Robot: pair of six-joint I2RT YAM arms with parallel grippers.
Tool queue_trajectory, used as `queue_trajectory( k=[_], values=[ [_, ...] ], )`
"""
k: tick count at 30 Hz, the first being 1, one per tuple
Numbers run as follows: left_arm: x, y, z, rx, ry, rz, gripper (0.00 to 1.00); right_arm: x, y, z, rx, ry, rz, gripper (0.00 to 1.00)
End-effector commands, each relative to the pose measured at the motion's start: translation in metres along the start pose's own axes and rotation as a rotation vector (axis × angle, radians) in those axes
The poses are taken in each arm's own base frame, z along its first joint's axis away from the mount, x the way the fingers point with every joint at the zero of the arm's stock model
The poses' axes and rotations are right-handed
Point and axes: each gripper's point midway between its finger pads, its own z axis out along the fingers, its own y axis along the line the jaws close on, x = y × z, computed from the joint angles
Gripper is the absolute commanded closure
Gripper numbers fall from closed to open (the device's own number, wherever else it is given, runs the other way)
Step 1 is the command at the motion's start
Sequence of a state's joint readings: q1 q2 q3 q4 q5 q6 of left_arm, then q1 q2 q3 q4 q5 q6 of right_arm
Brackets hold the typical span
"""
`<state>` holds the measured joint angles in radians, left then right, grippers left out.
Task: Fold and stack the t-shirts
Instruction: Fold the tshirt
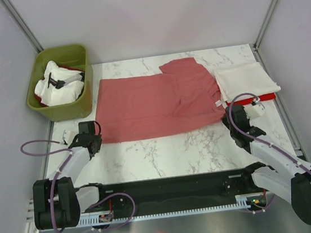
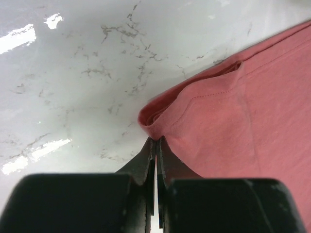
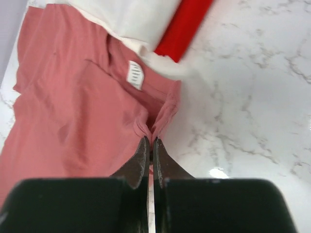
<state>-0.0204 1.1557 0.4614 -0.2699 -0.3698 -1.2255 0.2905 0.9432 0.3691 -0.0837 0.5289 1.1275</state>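
Two grips: left gripper (image 2: 156,145) and right gripper (image 3: 150,145) each clenched on the salmon shirt (image 1: 154,102).
Left fingers: pinch the corner fold; cloth spreads ahead and rightward.
Right fingers: pinch the edge just short of the tag (image 3: 135,74).
Long axis: runs pinch to pinch.
Cream shirt (image 1: 246,81): beyond the right fingers, atop the red shirt (image 3: 185,24).

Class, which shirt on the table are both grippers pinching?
The salmon-red shirt spread mid-table: left gripper and right gripper are shut on its edges. The cream-white shirt lies folded on the bright red shirt, ungripped.
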Motion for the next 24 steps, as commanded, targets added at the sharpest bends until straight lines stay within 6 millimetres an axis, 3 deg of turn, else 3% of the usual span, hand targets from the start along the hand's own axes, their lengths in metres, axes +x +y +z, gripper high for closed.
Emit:
queue_trajectory(
  k=[1, 2, 3, 4, 5, 8, 10, 13, 14, 16, 19, 24],
  values=[
    [0.001, -0.010, -0.013, -0.039, 0.068, -0.013, 0.98, -0.030, 0.051, -0.009, -0.043, -0.012, 0.025, 1.00],
    [-0.009, -0.030, -0.023, -0.008, 0.069, -0.044, 0.98, -0.048, 0.083, -0.018, -0.100, -0.024, 0.056, 1.00],
    [-0.013, -0.038, -0.034, 0.001, 0.077, -0.054, 0.98, -0.054, 0.100, -0.026, -0.135, -0.006, 0.064, 1.00],
    [-0.017, -0.035, -0.045, -0.025, 0.086, -0.050, 0.98, -0.075, 0.127, -0.041, -0.184, -0.021, 0.080, 1.00],
    [-0.033, -0.055, -0.062, 0.016, 0.067, -0.070, 0.98, -0.084, 0.138, -0.049, -0.206, -0.026, 0.087, 1.00],
    [-0.072, -0.075, -0.111, 0.128, -0.033, -0.098, 0.98, -0.114, 0.161, -0.076, -0.265, -0.056, 0.091, 1.00],
    [-0.087, -0.074, -0.131, 0.196, -0.092, -0.125, 0.98, -0.105, 0.151, -0.075, -0.254, -0.037, 0.079, 1.00],
    [-0.083, -0.056, -0.122, 0.159, -0.113, -0.077, 0.98, -0.085, 0.120, -0.065, -0.197, -0.008, 0.078, 1.00],
    [-0.077, -0.047, -0.113, 0.124, -0.104, -0.057, 0.98, -0.069, 0.097, -0.056, -0.150, 0.011, 0.062, 1.00],
    [-0.068, -0.039, -0.106, 0.090, -0.076, -0.041, 0.98, -0.052, 0.071, -0.046, -0.102, 0.032, 0.050, 1.00],
    [-0.061, -0.028, -0.103, 0.056, -0.054, -0.025, 0.98, -0.049, 0.058, -0.046, -0.092, 0.028, 0.041, 1.00],
    [-0.067, -0.014, -0.111, 0.073, -0.104, -0.033, 0.98, -0.054, 0.054, -0.062, -0.123, 0.025, 0.039, 1.00]
  ],
)
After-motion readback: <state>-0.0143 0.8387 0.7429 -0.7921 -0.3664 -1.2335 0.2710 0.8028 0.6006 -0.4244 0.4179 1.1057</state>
